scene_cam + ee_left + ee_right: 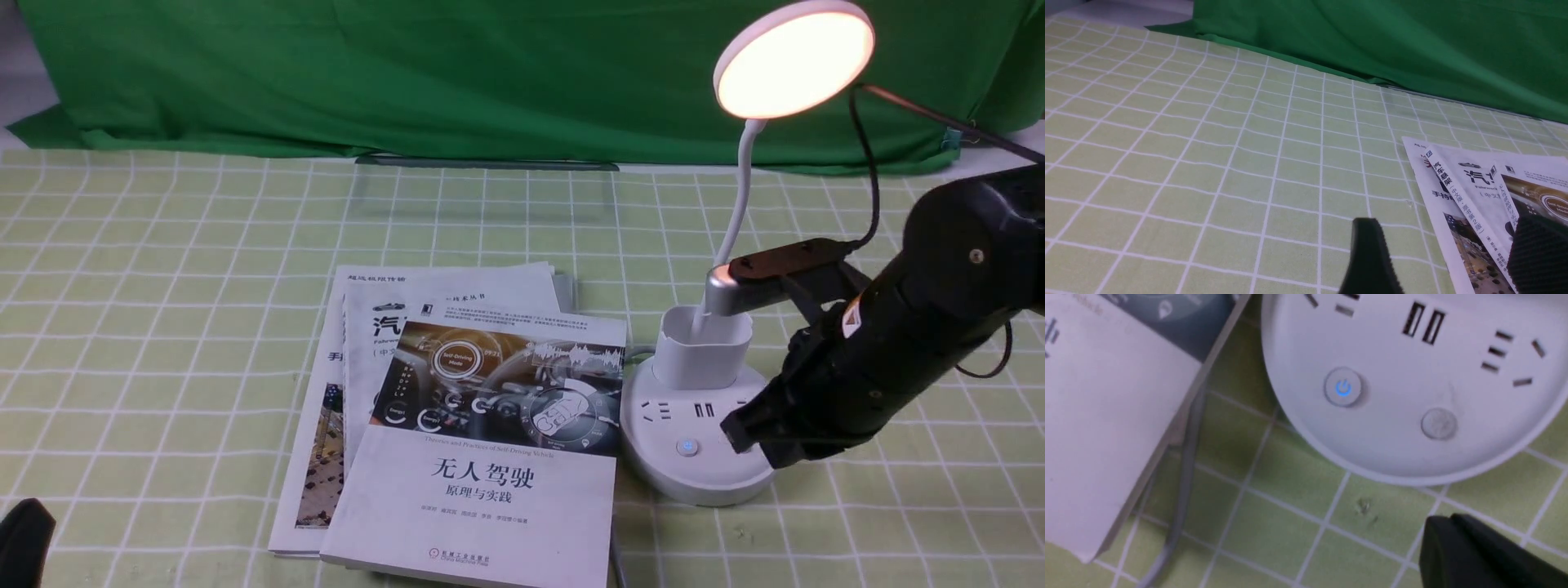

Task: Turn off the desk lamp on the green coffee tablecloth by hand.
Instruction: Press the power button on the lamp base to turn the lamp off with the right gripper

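Your desk lamp [702, 351] stands lit on the green coffee tablecloth [163, 269], at 4 o'clock in the front view, one base button [1343, 388] glowing blue. The right gripper [737, 431], fingers closed on nothing, sits at the base's 3 o'clock rim. Books [482, 457] lie at its 9. Your left gripper [1447, 249] is spread open.

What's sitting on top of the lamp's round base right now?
A white cup holder, sockets, two USB slots, a blue-lit power button and an unlit button. From the front, the right hand covers the right of the base.
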Tool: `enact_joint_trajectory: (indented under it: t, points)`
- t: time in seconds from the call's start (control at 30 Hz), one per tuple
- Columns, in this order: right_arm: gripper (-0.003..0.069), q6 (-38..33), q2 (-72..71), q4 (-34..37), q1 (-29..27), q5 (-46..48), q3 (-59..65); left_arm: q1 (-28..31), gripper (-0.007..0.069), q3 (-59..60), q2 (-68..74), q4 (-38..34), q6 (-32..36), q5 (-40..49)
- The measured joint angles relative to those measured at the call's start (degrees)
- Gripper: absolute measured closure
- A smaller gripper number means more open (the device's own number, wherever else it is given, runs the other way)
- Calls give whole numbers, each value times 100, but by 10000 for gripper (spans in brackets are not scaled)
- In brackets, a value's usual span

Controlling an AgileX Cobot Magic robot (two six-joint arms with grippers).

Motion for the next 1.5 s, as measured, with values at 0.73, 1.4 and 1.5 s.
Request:
enact_joint_trajectory:
  t: [0.73,1.4,1.5]
  points:
    - [612,0,1033,70,0,-274,-449,0,214,0,0,0,0,0]
    - [612,-10,1006,-7,0,-454,-405,0,214,0,0,0,0,0]
    - [612,-16,1078,8,0,-467,-461,0,214,0,0,0,0,0]
